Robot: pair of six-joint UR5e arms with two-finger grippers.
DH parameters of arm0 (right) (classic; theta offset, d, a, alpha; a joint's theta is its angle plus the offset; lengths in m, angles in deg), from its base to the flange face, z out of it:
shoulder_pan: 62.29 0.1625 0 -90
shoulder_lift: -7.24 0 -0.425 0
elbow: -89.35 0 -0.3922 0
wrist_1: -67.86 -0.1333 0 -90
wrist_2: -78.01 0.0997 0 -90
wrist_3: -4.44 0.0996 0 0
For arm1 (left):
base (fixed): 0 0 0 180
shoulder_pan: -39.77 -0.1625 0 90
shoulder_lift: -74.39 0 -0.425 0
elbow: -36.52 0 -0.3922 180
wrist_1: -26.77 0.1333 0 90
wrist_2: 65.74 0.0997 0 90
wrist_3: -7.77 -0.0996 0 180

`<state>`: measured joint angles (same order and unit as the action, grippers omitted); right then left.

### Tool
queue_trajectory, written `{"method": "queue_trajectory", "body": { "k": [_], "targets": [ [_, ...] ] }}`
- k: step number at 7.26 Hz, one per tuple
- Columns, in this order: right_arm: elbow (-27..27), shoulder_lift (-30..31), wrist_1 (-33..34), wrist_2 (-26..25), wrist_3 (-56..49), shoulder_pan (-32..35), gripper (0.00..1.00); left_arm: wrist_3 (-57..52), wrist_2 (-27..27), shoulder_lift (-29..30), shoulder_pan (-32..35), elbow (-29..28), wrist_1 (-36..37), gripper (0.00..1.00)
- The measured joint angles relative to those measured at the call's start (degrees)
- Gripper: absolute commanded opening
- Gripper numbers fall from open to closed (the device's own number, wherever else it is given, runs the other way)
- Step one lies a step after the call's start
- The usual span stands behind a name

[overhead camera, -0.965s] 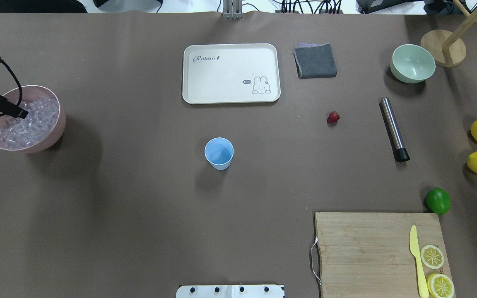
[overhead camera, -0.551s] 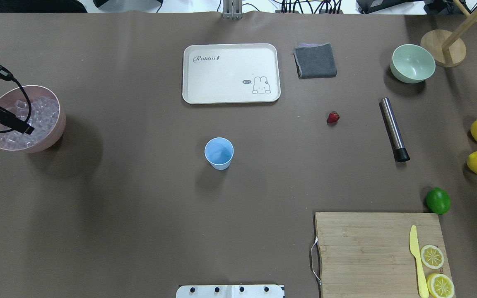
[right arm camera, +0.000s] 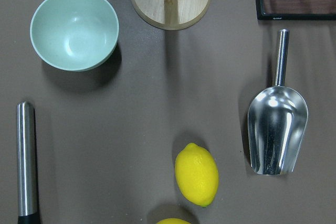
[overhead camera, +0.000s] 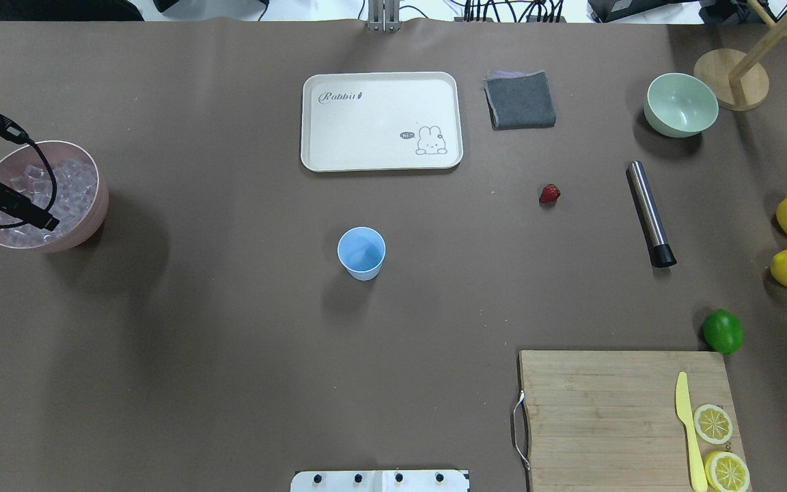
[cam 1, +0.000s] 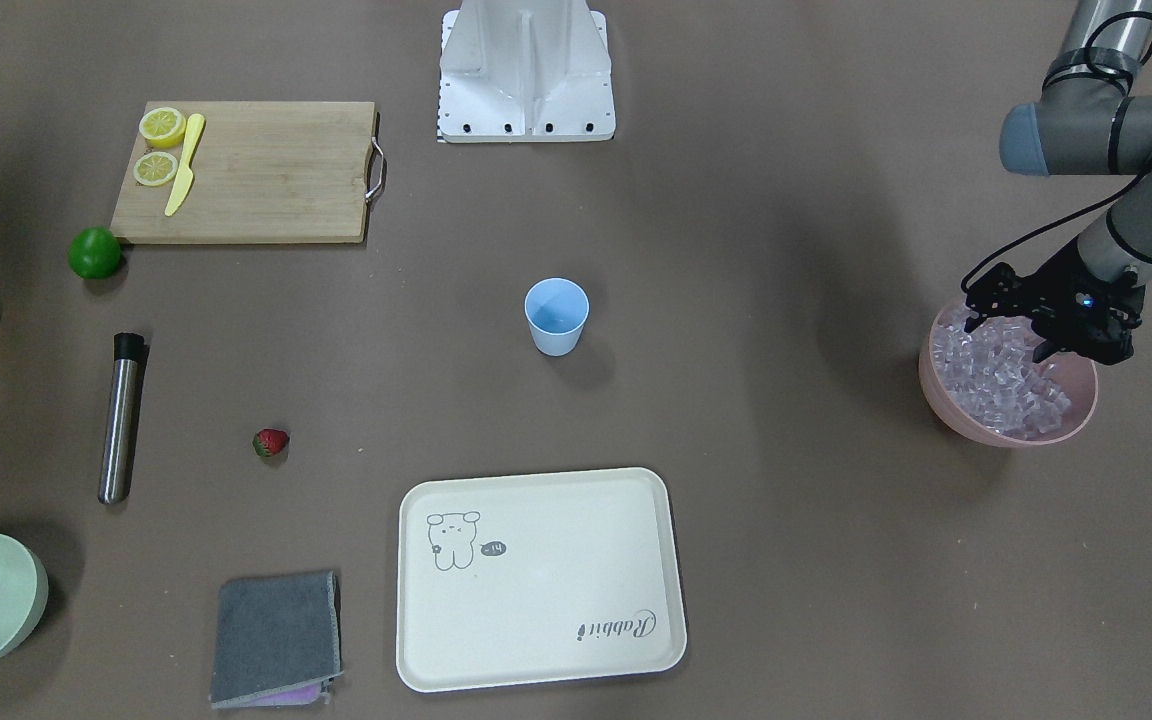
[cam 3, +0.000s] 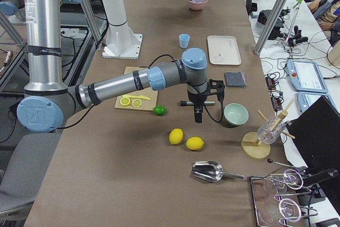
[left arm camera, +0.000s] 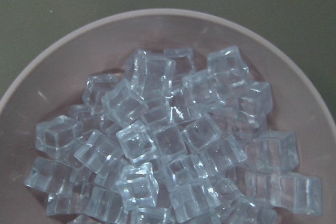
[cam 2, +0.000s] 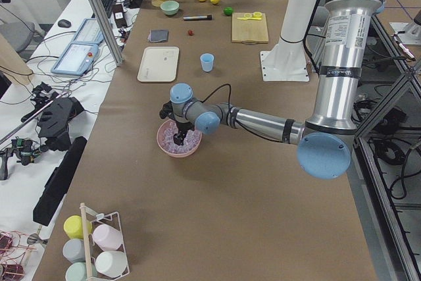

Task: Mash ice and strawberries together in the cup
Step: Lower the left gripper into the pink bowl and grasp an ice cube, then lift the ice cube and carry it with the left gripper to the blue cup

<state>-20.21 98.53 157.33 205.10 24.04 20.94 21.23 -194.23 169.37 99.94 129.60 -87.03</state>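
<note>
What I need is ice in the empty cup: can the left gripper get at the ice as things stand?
Probably yes. The left gripper hangs directly over the bowl, and the ice lies heaped and uncovered there, with nothing between. Whether its jaws are open I cannot tell.

Built as a matching pair, left arm (cam 2: 335, 90) and right arm (cam 3: 47, 35), both of brushed silver tubes. Capped at each joint with round pale blue covers (cam 2: 322, 156). Ringed with black bands (cam 3: 90, 95) where tube meets joint. Marked on the left arm's thick tube with a small printed label (cam 2: 339, 37), too small to read. Mounted on a white pedestal (cam 1: 526, 60), fastened along its foot with a row of dark screws (cam 1: 508, 128). Ended in a black left gripper (cam 1: 1048, 350) and a black right gripper (cam 3: 197, 118), boxy and angular. Strung with a thin black cable (cam 1: 1036, 238) looping along forearm to wrist. Lit by one tiny blue lamp (cam 1: 1088, 298) at the left wrist.
</note>
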Motion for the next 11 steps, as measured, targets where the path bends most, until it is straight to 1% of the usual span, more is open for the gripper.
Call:
{"method": "queue_trajectory", "body": {
  "k": [1, 2, 3, 4, 9, 11],
  "targets": [
    [-0.03, -0.09, 0.00, 0.00, 0.00, 0.00, 1.00, -0.14, 0.13, 0.25, -0.09, -0.35, 0.15, 0.71],
    [-0.04, -0.19, 0.00, 0.00, 0.00, 0.00, 1.00, -0.22, 0.23, 0.43, -0.17, -0.88, 0.19, 0.49],
    [-0.04, -0.29, 0.00, 0.00, 0.00, 0.00, 1.00, -0.26, 0.28, 0.61, -0.18, -1.19, 0.20, 0.17],
    [-0.04, -0.38, 0.00, 0.00, 0.00, 0.00, 1.00, -0.27, 0.19, 1.02, -0.18, -1.21, 0.29, 0.00],
    [-0.01, -0.34, 0.00, 0.08, 0.08, 0.00, 1.00, -0.29, -0.41, 1.94, 1.92, 0.24, 0.53, 0.00],
    [0.09, -0.24, 0.00, 0.09, 0.09, 0.00, 1.00, -0.20, -3.71, 3.26, 4.31, 1.82, 0.53, 0.00]
  ]
}}
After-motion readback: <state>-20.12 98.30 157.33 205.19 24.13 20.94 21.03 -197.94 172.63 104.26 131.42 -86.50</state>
